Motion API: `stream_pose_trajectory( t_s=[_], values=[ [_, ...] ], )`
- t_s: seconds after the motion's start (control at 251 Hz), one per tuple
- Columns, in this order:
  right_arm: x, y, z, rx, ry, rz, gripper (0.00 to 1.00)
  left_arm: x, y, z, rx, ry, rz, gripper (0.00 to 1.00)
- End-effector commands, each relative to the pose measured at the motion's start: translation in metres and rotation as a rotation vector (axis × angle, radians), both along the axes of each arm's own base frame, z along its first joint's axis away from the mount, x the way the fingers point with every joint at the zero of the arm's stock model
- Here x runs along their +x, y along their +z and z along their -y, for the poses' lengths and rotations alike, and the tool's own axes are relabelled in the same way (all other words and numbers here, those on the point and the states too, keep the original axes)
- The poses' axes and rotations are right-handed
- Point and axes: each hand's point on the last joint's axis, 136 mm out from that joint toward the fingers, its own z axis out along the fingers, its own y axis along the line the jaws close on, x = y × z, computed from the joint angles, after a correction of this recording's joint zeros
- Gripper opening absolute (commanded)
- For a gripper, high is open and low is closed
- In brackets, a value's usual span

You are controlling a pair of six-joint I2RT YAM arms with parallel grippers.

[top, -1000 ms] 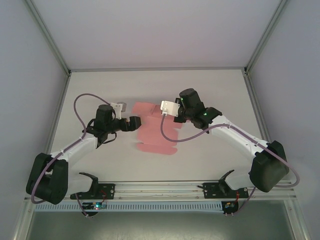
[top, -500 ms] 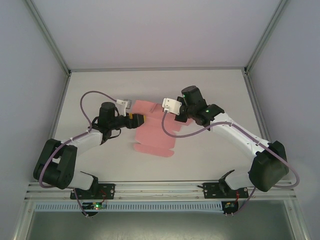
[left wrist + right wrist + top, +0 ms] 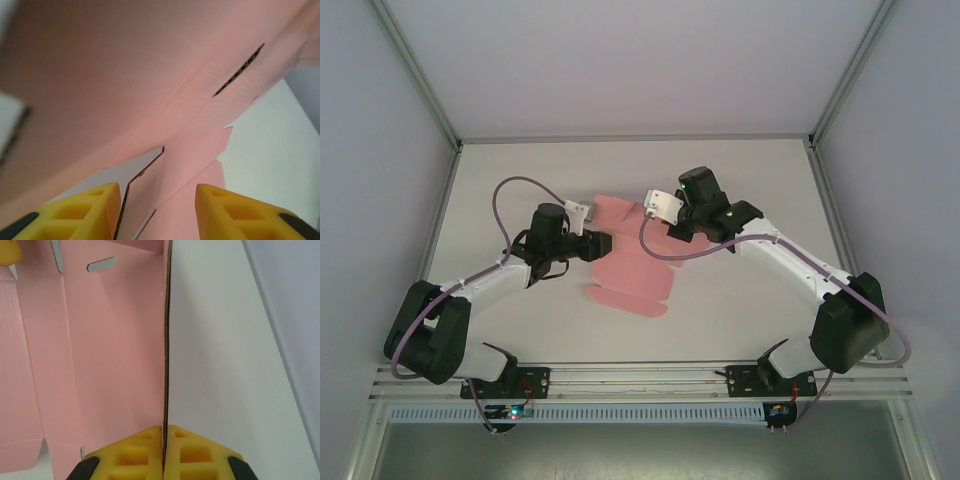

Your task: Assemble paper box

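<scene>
The paper box [image 3: 630, 272] is a flat pink die-cut sheet with flaps and slots, lying mid-table. My right gripper [image 3: 670, 230] is at its right far edge. In the right wrist view the gripper [image 3: 164, 450] is shut on the thin edge of a pink panel [image 3: 110, 340] that stands upright. My left gripper [image 3: 604, 245] is at the sheet's left edge. In the left wrist view its yellow fingers [image 3: 95, 210] stand apart, and a cut flap of the pink card [image 3: 150, 75] rises between them, close to the left finger.
The white table [image 3: 750, 170] has metal frame posts at its left [image 3: 440, 200] and right [image 3: 825, 200] sides and grey walls behind. A rail [image 3: 640, 375] runs along the near edge by the arm bases. Cables loop over both arms.
The left gripper has moved right onto the sheet's left edge and its jaws have narrowed around a flap. The right gripper has shifted slightly left and away, still pinching the panel.
</scene>
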Motion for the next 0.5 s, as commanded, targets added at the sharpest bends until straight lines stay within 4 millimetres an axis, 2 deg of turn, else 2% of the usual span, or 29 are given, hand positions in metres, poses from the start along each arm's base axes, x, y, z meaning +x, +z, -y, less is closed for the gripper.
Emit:
stream_pose_trajectory(
  t_s=[0.0, 0.036, 0.096, 0.184, 0.231, 0.331, 0.495],
  values=[
    [0.012, 0.011, 0.005, 0.022, -0.076, 0.009, 0.0, -0.003, -0.001, -0.005, 0.098, 0.026, 0.03, 0.41],
    [0.012, 0.009, 0.005, 0.025, -0.082, -0.003, 0.0, -0.002, -0.001, -0.004, 0.103, 0.027, 0.025, 0.38],
    [0.013, 0.006, 0.005, 0.026, -0.097, -0.022, 0.0, 0.002, -0.004, -0.007, 0.154, 0.065, 0.012, 0.24],
    [0.016, 0.003, 0.008, 0.016, -0.136, -0.026, 0.0, 0.006, -0.005, -0.009, 0.235, 0.1, 0.018, 0.24],
    [0.016, -0.001, 0.009, 0.003, -0.14, -0.031, 0.0, 0.007, -0.005, -0.01, 0.294, 0.121, 0.046, 0.19],
    [0.011, -0.004, 0.006, 0.008, -0.14, -0.045, 0.0, 0.01, 0.004, -0.006, 0.342, 0.131, 0.11, 0.19],
    [0.003, -0.004, -0.005, 0.044, -0.144, -0.072, 0.0, 0.017, 0.016, 0.012, 0.446, 0.097, 0.281, 0.18]
  ],
)
